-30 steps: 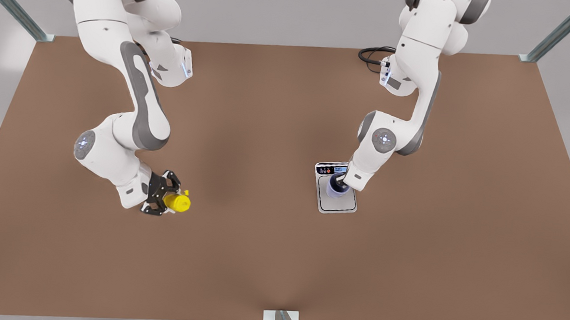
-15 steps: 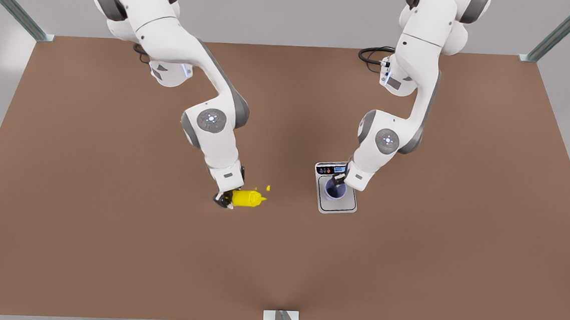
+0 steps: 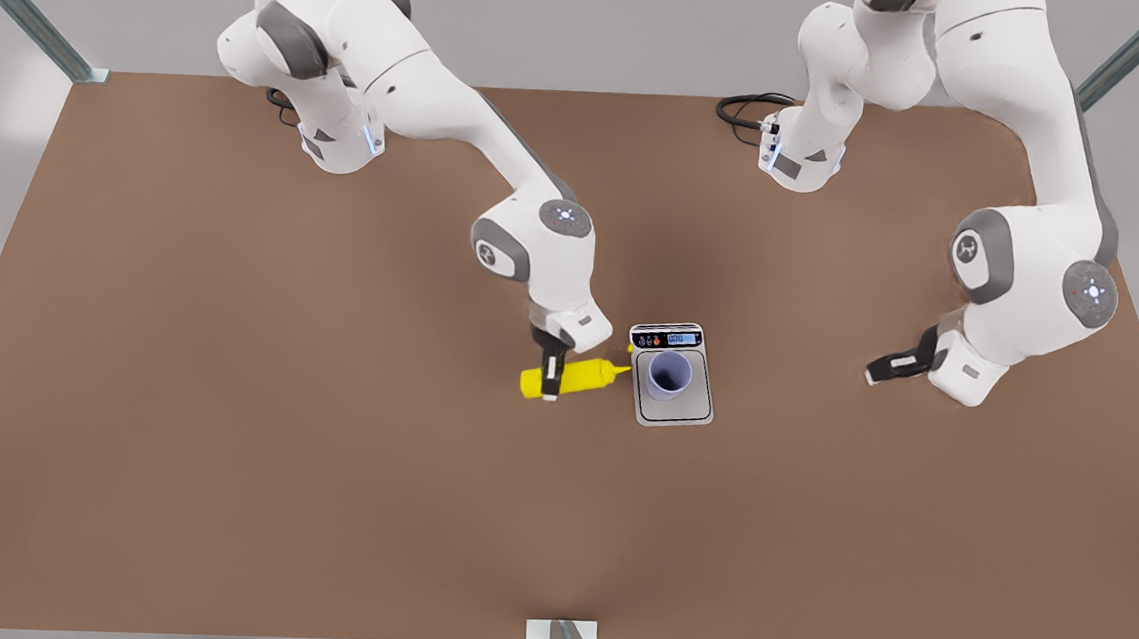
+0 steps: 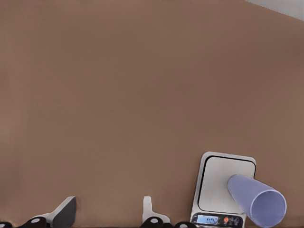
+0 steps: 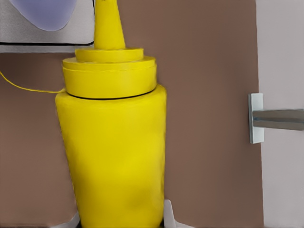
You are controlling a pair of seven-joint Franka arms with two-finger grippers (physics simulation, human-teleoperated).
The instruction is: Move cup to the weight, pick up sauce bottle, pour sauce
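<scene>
Standing upright on the silver-grey plate of the small flat white-framed digital scale (image 3: 672,375), the pale lavender-blue handleless cup (image 3: 670,374) sits toward the plate's display end, its round rim open to the front camera; the left wrist view shows the same cup (image 4: 257,199) on the scale (image 4: 223,184), with nothing touching it. Just beside the scale, on the front view's left, the bright yellow cylindrical squeeze bottle (image 3: 572,376) lies roughly level above the brown tabletop (image 3: 219,455), its thin pointed nozzle aimed at the scale and ending close to the frame's edge. The right gripper (image 3: 552,370) has its jaws clenched across the bottle's body, and in the right wrist view the bottle (image 5: 114,142) rises between the finger pads with the nozzle tip ending at the scale's edge, short of the plate. The left gripper (image 3: 889,368) hangs well apart from the scale on the front view's right, high over the tabletop, its jaws released and holding nothing, the arm waiting.
</scene>
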